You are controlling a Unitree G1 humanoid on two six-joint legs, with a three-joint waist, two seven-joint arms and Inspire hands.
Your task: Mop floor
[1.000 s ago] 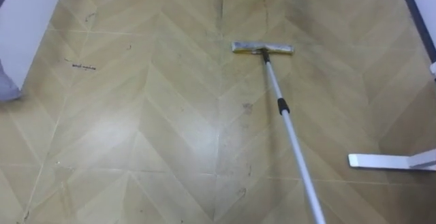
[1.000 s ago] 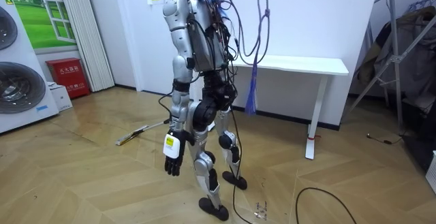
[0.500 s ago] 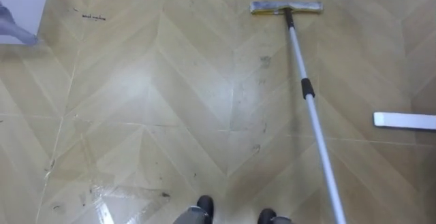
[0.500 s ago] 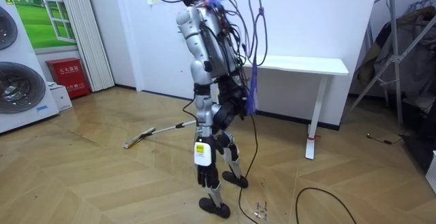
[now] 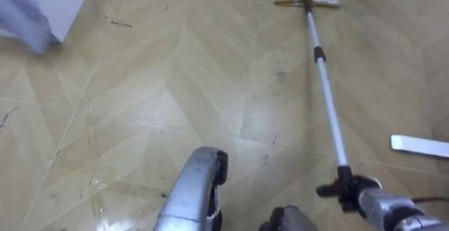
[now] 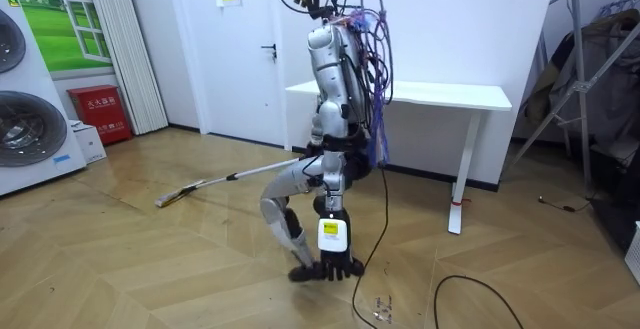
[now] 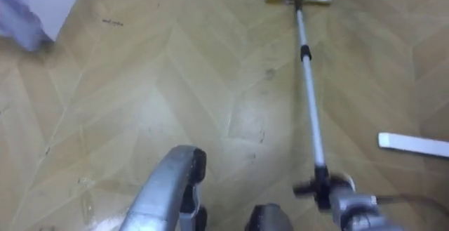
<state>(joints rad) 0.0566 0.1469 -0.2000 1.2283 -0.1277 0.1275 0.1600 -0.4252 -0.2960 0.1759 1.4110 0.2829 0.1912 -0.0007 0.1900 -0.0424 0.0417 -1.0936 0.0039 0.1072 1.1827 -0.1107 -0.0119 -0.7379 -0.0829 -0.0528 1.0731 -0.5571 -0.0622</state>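
Wood floor [image 5: 161, 97] lies wide ahead of us. Mop [image 5: 327, 90]: head flat on far boards, pole slanting to near right. We judge it light and stiff; hold high on pole. Right hand [image 5: 354, 192] is curled round the pole's near end. Left hand [image 6: 336, 262] hangs with fingers relaxed.

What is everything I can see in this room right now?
mop: one, silver pole, head flat on the floor ahead of the robot
floor: tan wood, herringbone
table: one, white, by the wall behind the robot
washers: two, white, stacked at the room view's left
box: one, red, beside the washers
door: one, white, far wall
rack: one, metal, hung with clothes, room view's right
right hand: black, curled round the mop pole
left hand: black, open, hanging low
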